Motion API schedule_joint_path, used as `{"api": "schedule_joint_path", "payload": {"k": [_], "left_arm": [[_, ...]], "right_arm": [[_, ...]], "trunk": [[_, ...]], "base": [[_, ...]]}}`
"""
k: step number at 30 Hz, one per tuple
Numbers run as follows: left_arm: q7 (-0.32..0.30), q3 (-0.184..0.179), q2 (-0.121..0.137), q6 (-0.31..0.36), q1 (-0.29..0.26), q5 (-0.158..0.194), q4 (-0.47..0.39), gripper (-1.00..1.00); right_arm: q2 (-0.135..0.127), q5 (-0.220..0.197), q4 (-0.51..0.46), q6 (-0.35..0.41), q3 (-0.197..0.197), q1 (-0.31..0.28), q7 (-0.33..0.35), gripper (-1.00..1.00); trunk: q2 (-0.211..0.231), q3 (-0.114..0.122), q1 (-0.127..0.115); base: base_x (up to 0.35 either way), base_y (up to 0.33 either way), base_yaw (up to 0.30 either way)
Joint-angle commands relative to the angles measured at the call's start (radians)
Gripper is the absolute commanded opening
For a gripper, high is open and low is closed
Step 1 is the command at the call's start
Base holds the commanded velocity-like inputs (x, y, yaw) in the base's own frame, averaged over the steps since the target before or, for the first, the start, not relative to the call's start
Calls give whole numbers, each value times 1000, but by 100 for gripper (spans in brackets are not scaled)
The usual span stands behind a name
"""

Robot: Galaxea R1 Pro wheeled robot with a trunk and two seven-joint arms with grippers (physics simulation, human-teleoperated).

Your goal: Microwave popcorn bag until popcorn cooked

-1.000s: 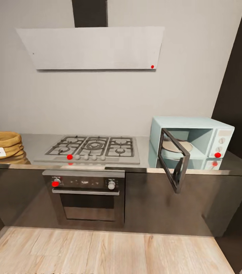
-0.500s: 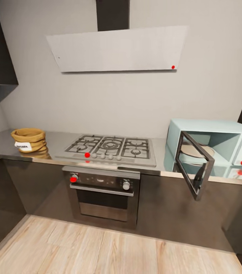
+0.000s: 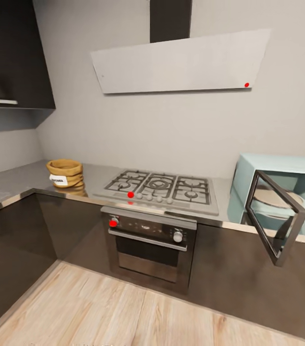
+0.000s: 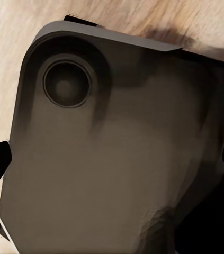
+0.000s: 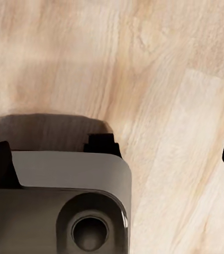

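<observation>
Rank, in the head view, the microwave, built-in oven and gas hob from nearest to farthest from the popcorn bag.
1. gas hob, beside the popcorn bag on the countertop
2. built-in oven, below the hob
3. microwave, far right along the countertop

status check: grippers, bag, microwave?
Both grippers open, empty, aimed at the floor. Popcorn bag on countertop, left of the stove. Microwave door open; nothing blocking.
</observation>
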Motion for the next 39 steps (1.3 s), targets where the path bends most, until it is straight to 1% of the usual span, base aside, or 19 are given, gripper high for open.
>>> {"api": "schedule_joint_path", "payload": {"k": [1,8,14,23,39], "left_arm": [[-1,4,0,-2,0,4,0,100],[-2,6,-2,-2,0,5,0,100],[-1,7,-1,-2,0,8,0,100],[-1,6,0,-2,0,8,0,100],[-1,6,0,-2,0,8,0,100]], "right_arm": [[-1,10,3,-4,-8,-1,-3,100],[-2,12,3,-4,-8,-1,-3,100],[1,13,3,-3,-8,-1,-3,100],[-2,13,3,-2,-8,-1,-3,100],[-2,12,3,-2,-8,-1,-3,100]], "trunk": [[0,0,0],[0,3,0],[0,6,0],[0,11,0],[0,19,0]], "base": [[0,0,267],[0,0,267],[22,0,267],[247,0,267],[6,0,267]]}}
